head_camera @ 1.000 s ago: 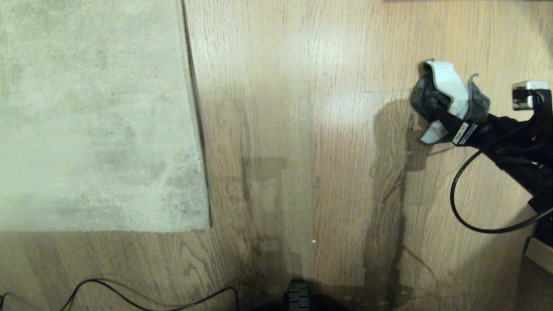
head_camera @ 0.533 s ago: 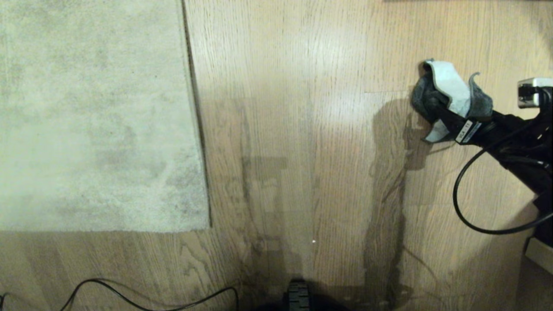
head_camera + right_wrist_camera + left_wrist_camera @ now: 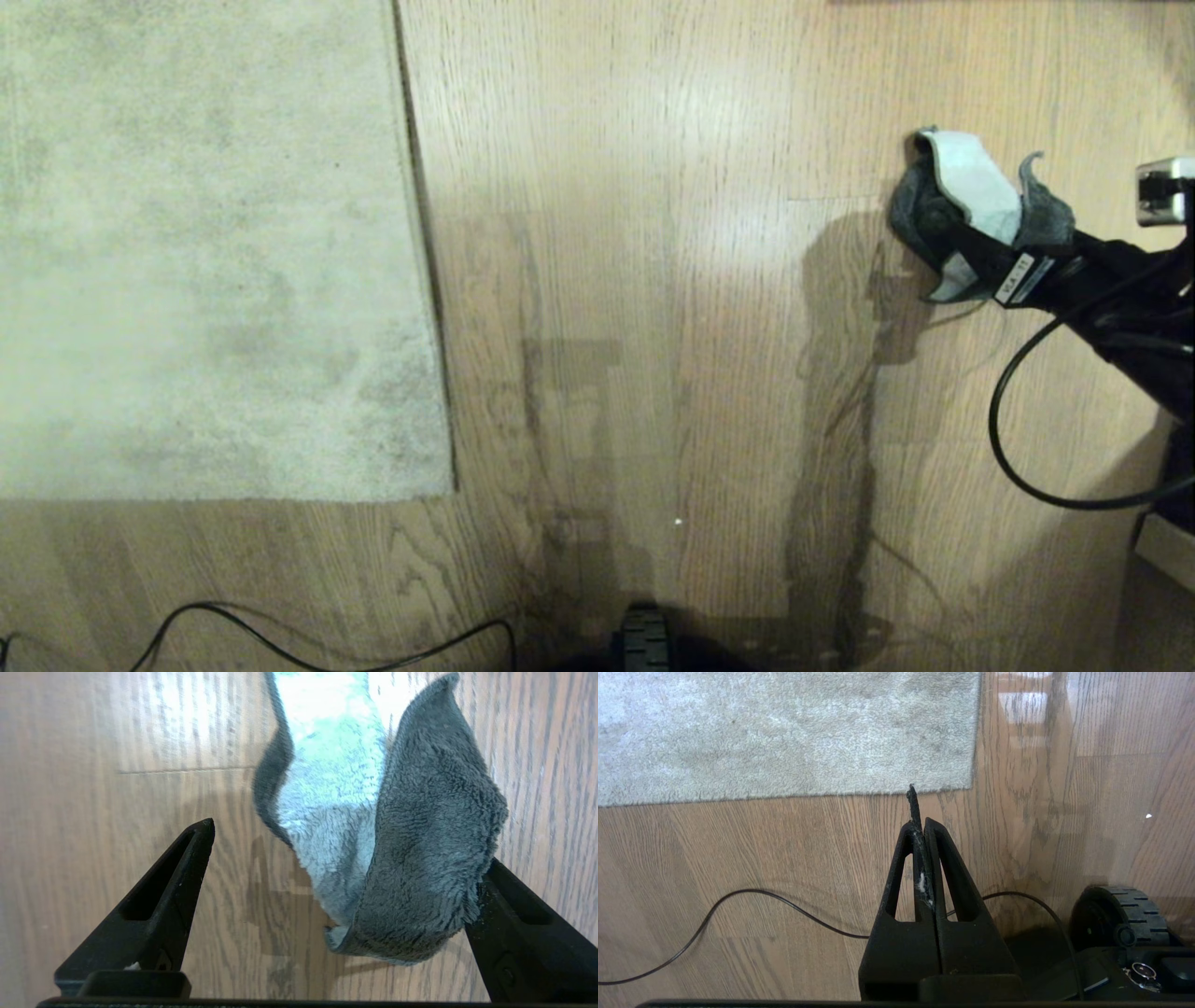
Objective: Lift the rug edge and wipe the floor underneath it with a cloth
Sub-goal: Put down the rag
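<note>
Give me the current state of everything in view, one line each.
Rug: flat on the floor, edge not lifted.
Cloth: bunched on the floor, between the right gripper's fingers, not clamped.
Right gripper: open, at the cloth.
Left gripper: shut, empty, over bare floor near the rug corner.
Floor: bare wood.
Black cable: lying loose on the floor.

Head looks down; right wrist low, close over the floor, left wrist higher.

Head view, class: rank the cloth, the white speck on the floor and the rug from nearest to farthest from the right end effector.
1. Cloth: at the right end effector, between its open fingers.
2. White speck: bare floor, lower centre.
3. Rug: far left.
</note>
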